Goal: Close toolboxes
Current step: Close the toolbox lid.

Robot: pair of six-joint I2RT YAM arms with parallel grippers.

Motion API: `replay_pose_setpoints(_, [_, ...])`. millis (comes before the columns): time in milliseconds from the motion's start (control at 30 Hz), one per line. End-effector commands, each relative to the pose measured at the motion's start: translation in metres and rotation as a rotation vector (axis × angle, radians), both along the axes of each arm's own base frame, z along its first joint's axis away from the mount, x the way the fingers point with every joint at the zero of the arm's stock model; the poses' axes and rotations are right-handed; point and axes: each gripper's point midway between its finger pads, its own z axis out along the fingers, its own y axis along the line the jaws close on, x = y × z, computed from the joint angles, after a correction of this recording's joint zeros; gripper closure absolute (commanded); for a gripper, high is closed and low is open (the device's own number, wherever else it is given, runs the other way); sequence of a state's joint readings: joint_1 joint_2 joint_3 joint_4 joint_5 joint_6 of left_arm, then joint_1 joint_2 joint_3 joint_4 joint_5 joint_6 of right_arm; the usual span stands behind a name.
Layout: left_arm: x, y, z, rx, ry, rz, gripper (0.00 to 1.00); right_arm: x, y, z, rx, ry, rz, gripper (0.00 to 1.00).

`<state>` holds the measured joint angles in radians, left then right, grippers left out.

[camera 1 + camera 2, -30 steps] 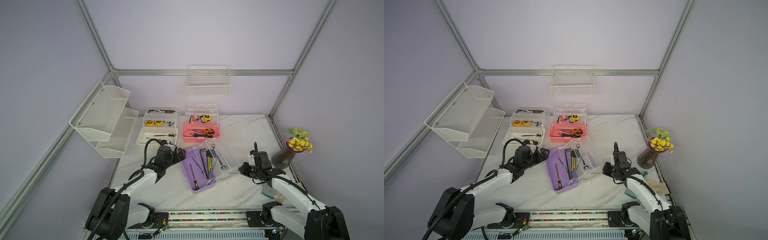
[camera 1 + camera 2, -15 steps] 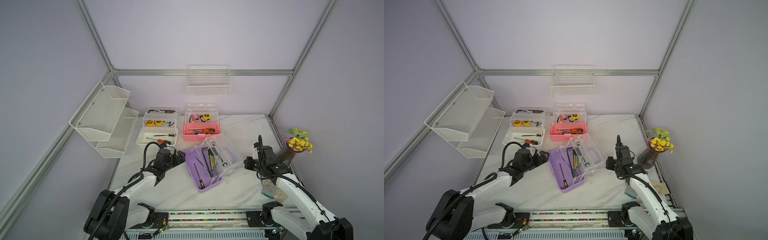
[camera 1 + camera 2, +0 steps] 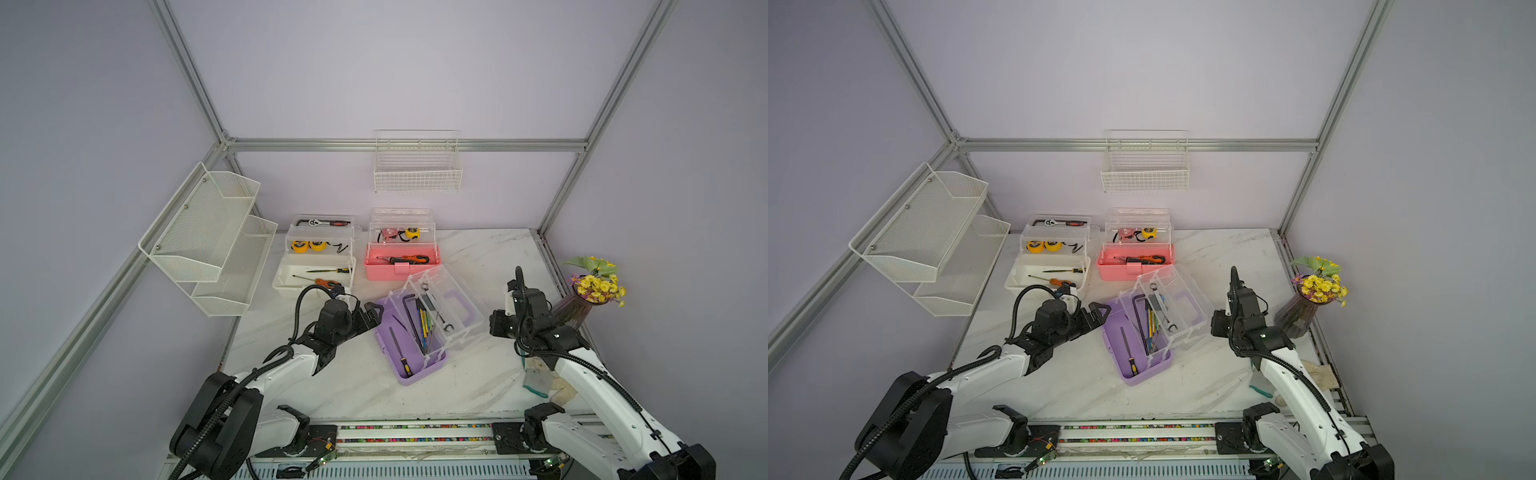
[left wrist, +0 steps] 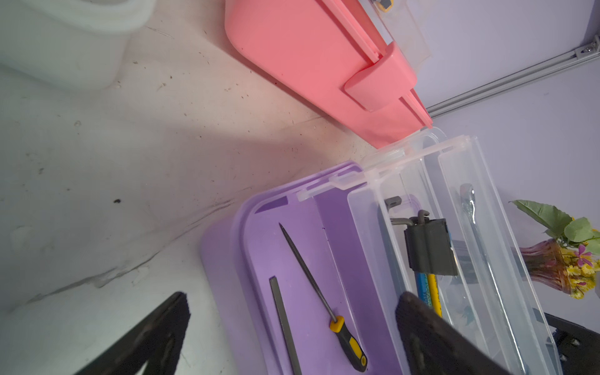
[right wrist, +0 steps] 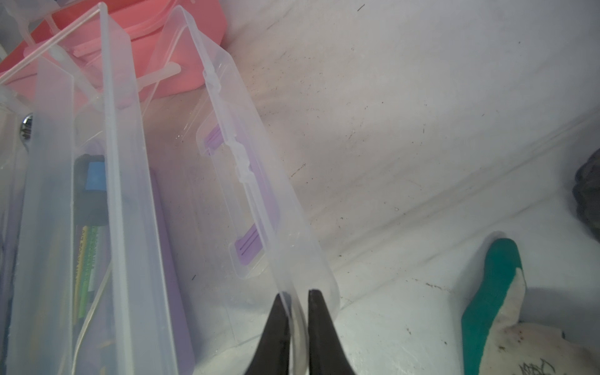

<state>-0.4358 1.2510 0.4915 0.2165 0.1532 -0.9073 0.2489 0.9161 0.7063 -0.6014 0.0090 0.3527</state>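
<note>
The purple toolbox (image 3: 401,347) (image 3: 1129,347) sits mid-table at an angle, with files in its base. Its clear lid (image 3: 455,303) (image 5: 227,168) and inner tray stand half raised. My right gripper (image 3: 493,326) (image 5: 293,293) is shut on the lid's near corner edge. My left gripper (image 3: 372,316) (image 4: 292,302) is open, its fingers straddling the left end of the purple base (image 4: 292,246) without gripping it. The pink toolbox (image 3: 401,266) and the white toolbox (image 3: 311,278) stand open at the back, lids upright.
A vase of yellow flowers (image 3: 590,295) stands at the right edge behind my right arm. A teal and white glove (image 5: 490,285) lies near that arm. White mesh shelves (image 3: 208,232) hang on the left wall and a wire basket (image 3: 417,174) on the back wall.
My right gripper has risen with the clear lid, tipping it more upright. The purple toolbox has shifted a little. My left gripper has moved right to the purple base's end.
</note>
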Motion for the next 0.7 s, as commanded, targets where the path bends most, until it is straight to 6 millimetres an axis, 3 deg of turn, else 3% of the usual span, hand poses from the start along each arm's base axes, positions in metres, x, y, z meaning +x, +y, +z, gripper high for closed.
replay_pose_setpoints(0, [0.001, -0.005, 0.006, -0.035, -0.026, -0.003, 0.00, 0.003, 0.005, 0.030, 0.075, -0.108, -0.021, 0.95])
replay_pose_setpoints(200, [-0.001, -0.006, 0.010, -0.037, -0.041, -0.005, 0.00, -0.009, 0.001, 0.030, 0.126, -0.088, -0.082, 0.96])
replay_pose_setpoints(467, [-0.003, -0.013, 0.003, -0.026, -0.040, -0.020, 0.00, -0.005, 0.022, 0.067, 0.185, -0.194, 0.040, 0.93])
replay_pose_setpoints(667, [-0.002, -0.016, 0.000, -0.028, -0.060, -0.006, 0.00, -0.007, 0.027, 0.074, 0.117, -0.257, 0.122, 0.90])
